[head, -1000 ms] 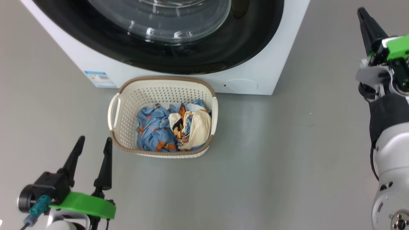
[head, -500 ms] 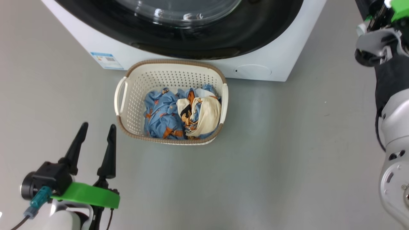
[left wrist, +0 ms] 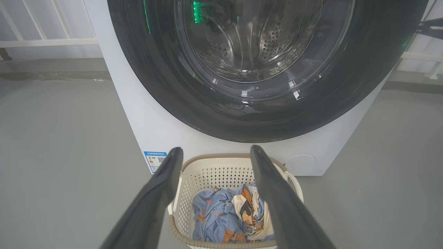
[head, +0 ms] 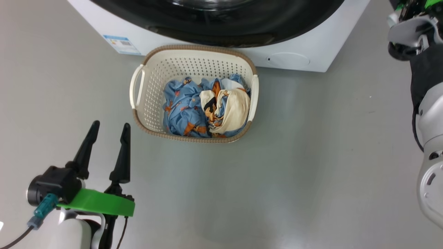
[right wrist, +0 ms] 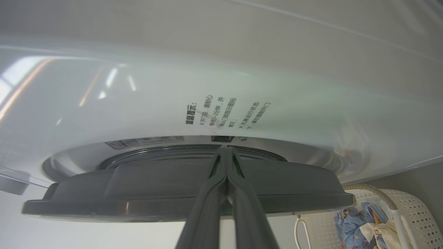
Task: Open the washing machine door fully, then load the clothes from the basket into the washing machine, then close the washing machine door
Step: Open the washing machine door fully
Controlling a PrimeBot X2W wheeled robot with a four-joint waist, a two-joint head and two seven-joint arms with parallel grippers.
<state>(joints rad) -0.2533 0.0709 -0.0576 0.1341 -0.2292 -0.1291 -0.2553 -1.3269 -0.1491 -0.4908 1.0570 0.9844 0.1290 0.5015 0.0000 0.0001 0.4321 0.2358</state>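
A plain grey floor [head: 311, 173] lies under everything in our head view. At twelve o'clock stands the white washing machine [head: 311, 41], with the glossy black washing machine door [head: 225, 20] across the top edge and a small blue label [head: 121, 44] at eleven o'clock. Just in front of it, a little above centre, sits the cream basket [head: 155, 79]. The clothes [head: 187, 110] lie inside it, light blue printed fabric with a cream piece on its three o'clock side. At seven o'clock we see the left gripper [head: 110, 124], its two dark fingers spread wide and empty, apart from the basket. The pale right arm [head: 431, 114] runs along the three o'clock edge up to the one o'clock corner.

From the left wrist, a white railing [left wrist: 48, 42] crosses the background at ten o'clock. The door [left wrist: 311, 103] spans the upper half, and the perforated drum [left wrist: 277, 41] shows through its glass. The left gripper [left wrist: 215, 150] stands wide open, framing the basket [left wrist: 221, 173] and the clothes [left wrist: 221, 214] at six o'clock.

From the right wrist, the washing machine's white front [right wrist: 104, 97] spans the picture and bears black printed text [right wrist: 225, 112] at its centre. We see the door [right wrist: 138, 193] edge-on as a dark disc across the lower half. The right gripper [right wrist: 224, 150] has its fingers pressed together on nothing, tips at the seam between door and front. We cannot tell whether they touch it. The basket [right wrist: 415, 214] with the clothes [right wrist: 356, 221] sits at four o'clock.
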